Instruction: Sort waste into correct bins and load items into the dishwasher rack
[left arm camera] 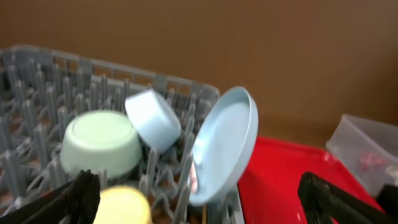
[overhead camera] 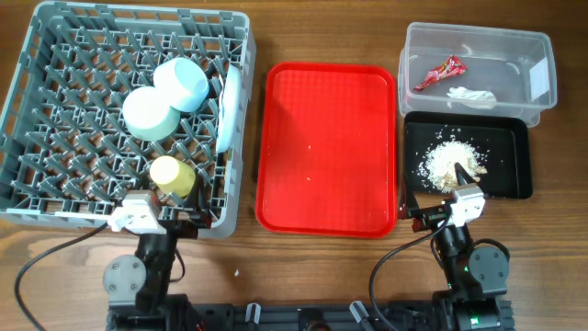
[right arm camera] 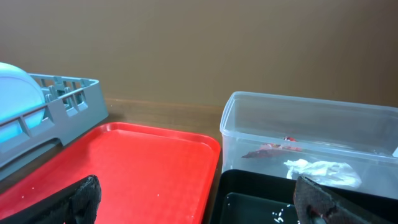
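Pale blue plate (overhead camera: 229, 108) stands on edge in grey rack (overhead camera: 138, 11), seemingly leaning.

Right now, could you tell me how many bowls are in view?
2 in the rack: a pale green bowl upside down, and a blue bowl tilted beside it, nearer the upright plate. None appear hidden.

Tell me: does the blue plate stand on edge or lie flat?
On edge, tilted: overhead the plate shows only its thin rim, inside the rack.
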Robot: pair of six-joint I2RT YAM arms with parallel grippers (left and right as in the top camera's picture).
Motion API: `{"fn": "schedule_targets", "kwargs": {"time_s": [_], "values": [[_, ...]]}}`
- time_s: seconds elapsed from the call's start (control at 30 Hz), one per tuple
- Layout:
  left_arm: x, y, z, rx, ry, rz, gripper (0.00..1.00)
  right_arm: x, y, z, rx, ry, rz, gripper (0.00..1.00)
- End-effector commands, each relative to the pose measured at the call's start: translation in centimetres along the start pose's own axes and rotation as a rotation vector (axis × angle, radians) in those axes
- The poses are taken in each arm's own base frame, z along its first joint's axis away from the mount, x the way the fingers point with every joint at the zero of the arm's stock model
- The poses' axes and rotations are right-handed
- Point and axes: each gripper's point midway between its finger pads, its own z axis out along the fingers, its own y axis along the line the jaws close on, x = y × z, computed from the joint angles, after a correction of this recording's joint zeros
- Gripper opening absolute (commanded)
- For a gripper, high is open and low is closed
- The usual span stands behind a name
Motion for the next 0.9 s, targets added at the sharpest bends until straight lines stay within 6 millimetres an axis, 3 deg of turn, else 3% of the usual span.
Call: {"fn": "schedule_targets", "kwargs": {"time_s": [0.0,0.1,0.3,0.87], "values": [[0.2,0.0,0.7,0.027,-0.082,0.008,1.0,-0.3,0.1,-0.1,-0.009,-0.015,-0.003,1.0],[0.4,0.1,1.0,0.035,-0.127,0.017,1.0,-0.3,0.1,-0.1,-0.009,-0.015,-0.003,1.0],[4.4,1.0,1.3,0.004,0.028,-0.006,1.0,-0.3,0.1,-0.1,-0.009,-0.015,-0.003,1.0],[4.3,1.0,1.3,0.004,0.025,-0.006,1.0,-0.3,0.1,-0.1,-0.009,-0.015,-0.003,1.0]]}}
